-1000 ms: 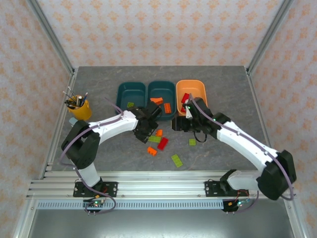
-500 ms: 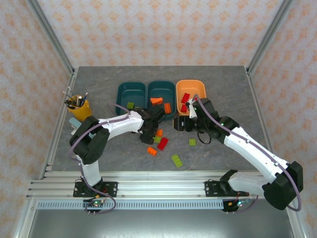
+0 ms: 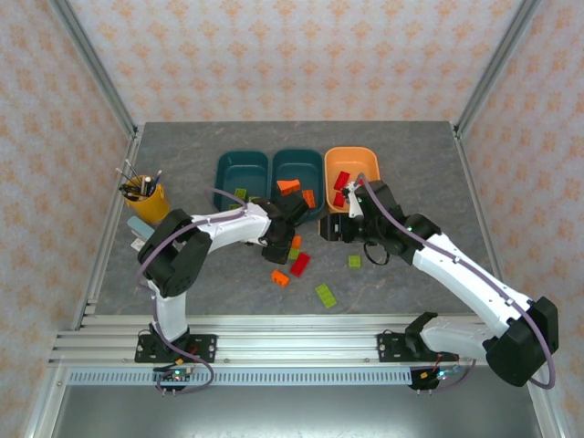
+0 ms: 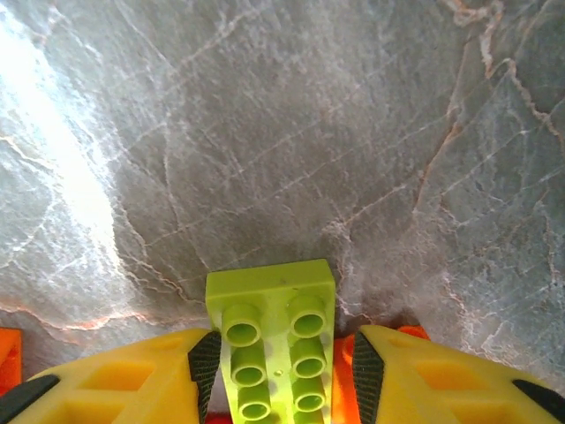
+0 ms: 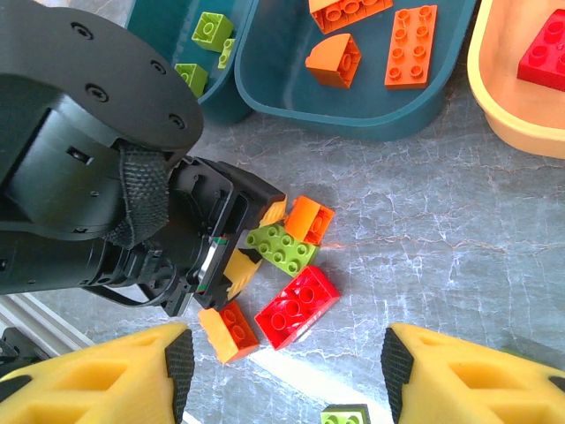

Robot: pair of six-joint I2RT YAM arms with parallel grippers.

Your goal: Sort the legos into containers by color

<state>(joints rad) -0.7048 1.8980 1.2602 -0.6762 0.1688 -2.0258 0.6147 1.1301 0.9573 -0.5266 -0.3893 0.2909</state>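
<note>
We take the grey table first, with both arms reaching out over it. The middle tray, dark teal, is our landmark. The left tray, also teal, sits right against its left side, and the orange tray sits just to its right. The pen cup stands well to the left of the middle tray.

The left gripper is low over the table on the near side of the middle tray. Its jaws stand partly open astride a green brick. One pad is at the brick's side, and a sliver of orange shows between the brick and the other pad, so we do not call it clamped. The right gripper hangs near the middle tray's near right corner, its jaws wide apart and holding nothing.

Orange legos lie in the middle tray, green legos in the left tray and red legos in the orange tray.

On the table near the middle tray, an orange square touches the green brick. A red brick lies just beyond these on the near side, with an orange oblong to its left. Two loose greens lie apart from this cluster, nearer to us and off to the right.
</note>
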